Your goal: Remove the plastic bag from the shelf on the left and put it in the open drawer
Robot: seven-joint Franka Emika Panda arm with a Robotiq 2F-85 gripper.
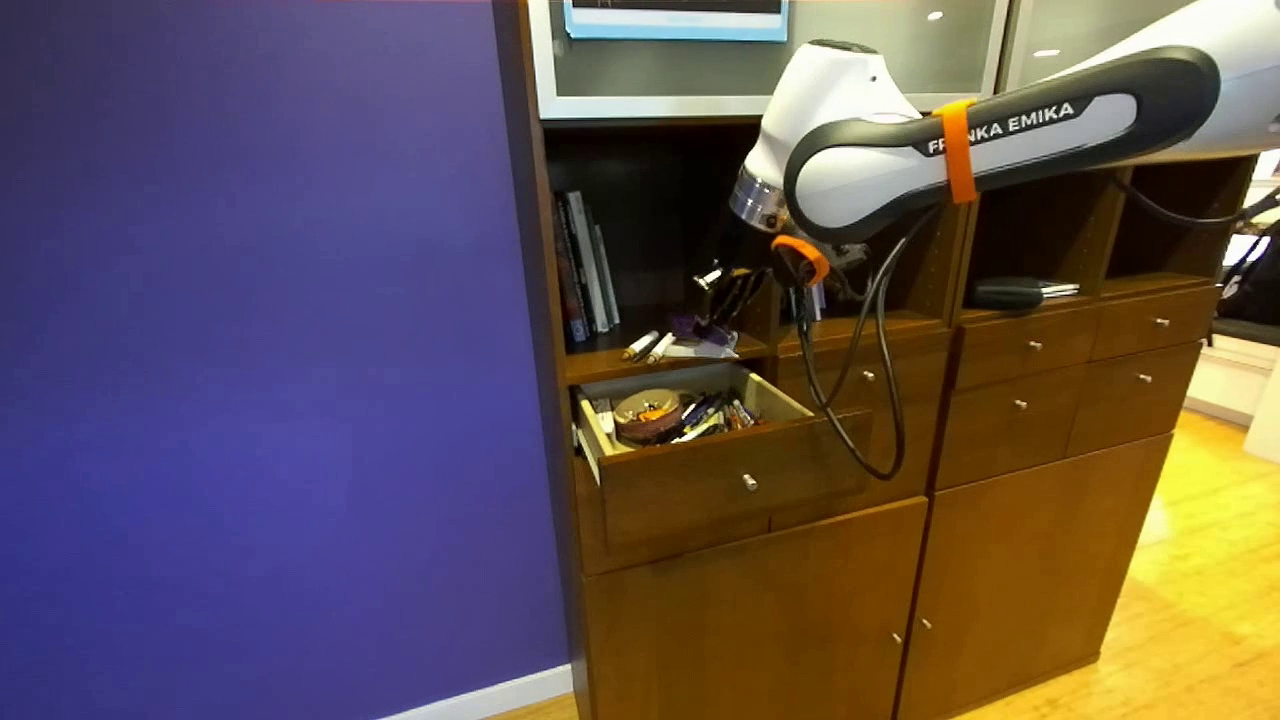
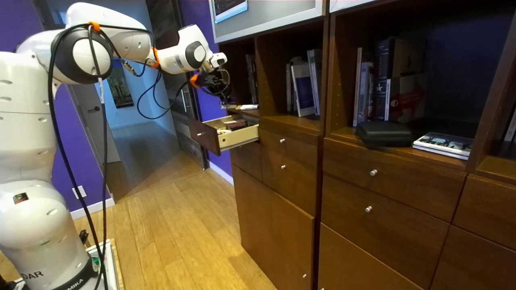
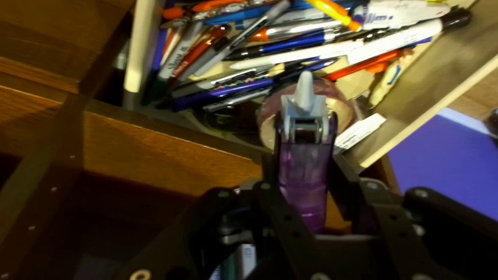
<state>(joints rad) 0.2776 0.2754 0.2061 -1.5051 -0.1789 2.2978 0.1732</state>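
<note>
Gripper: black. Item in it: purple, pale grey tip. Arm: white, black side panel, white lettering; bands bright orange. Drawer: cream sides, dark brown front. Pens: mix of blue, white, red, grey; one yellow, orange-tipped. Ring: mauve and tan. Cabinet: brown, wood grain. Knobs: silver. Wall: plain violet-blue. Baseboard: white. Floor: honey planks, thin dark seams. Case: plain black. Book: dark spine, white star. Upper door: grey pane, silver frame.

Both exterior views faced the cabinet obliquely, from opposite sides of the open drawer; in an exterior view the robot arm stood near. The wrist view looked closely down into that drawer; all three shared it.
</note>
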